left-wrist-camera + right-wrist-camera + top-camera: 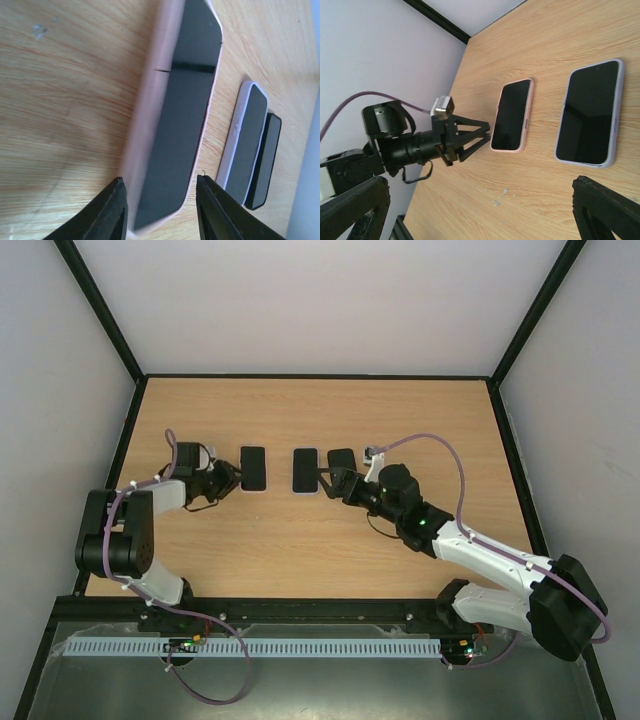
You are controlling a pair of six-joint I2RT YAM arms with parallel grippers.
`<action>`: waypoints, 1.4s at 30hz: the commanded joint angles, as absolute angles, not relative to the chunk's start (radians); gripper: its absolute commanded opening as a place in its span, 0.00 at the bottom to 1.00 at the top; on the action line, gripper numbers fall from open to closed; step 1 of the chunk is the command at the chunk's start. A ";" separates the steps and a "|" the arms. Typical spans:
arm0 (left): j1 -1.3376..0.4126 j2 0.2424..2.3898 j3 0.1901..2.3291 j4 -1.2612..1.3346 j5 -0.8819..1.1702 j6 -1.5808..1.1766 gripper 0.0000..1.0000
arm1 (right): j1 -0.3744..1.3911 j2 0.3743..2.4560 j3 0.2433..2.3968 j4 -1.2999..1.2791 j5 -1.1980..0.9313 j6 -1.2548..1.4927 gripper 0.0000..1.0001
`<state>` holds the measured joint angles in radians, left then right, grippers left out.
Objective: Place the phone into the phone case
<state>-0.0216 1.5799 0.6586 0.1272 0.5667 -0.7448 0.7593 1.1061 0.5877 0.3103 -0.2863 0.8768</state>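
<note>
A phone with a dark screen lies flat in a pink phone case (253, 469) left of the table's middle. In the left wrist view this pink-cased phone (175, 115) runs away from me, and its near end lies between my left gripper's (160, 210) jaws. The jaws stand apart, with a clear gap on the right side. My left gripper (230, 480) sits just left of the phone (512, 115). My right gripper (333, 480) is wide open and holds nothing. In the right wrist view its fingers (605, 210) frame bare wood.
A second phone in a lavender case (305, 470) lies right of the pink one, also seen from the wrists (245, 140) (590, 120). A black slab (341, 460) (265, 160) lies beside it, close to my right gripper. Black frame rails edge the table.
</note>
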 commanded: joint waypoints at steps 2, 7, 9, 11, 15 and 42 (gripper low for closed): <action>-0.008 1.560 0.641 0.109 0.550 -0.723 0.43 | 0.756 1.093 0.605 0.241 -0.210 0.834 0.98; -0.002 1.516 0.638 0.075 0.537 -0.721 0.51 | 0.756 1.079 0.618 0.208 -0.174 0.810 0.98; -0.002 1.485 0.640 0.053 0.527 -0.722 0.56 | 0.756 1.072 0.628 0.183 -0.154 0.798 0.97; -0.002 1.445 0.646 0.023 0.515 -0.717 0.61 | 0.756 1.063 0.642 0.153 -0.122 0.784 0.98; -0.002 1.341 0.668 -0.073 0.473 -0.694 0.77 | 0.756 1.040 0.680 0.073 -0.047 0.755 0.97; -0.006 0.781 0.968 -0.541 0.544 -0.401 1.00 | 0.755 0.892 0.987 -0.327 0.270 0.743 0.98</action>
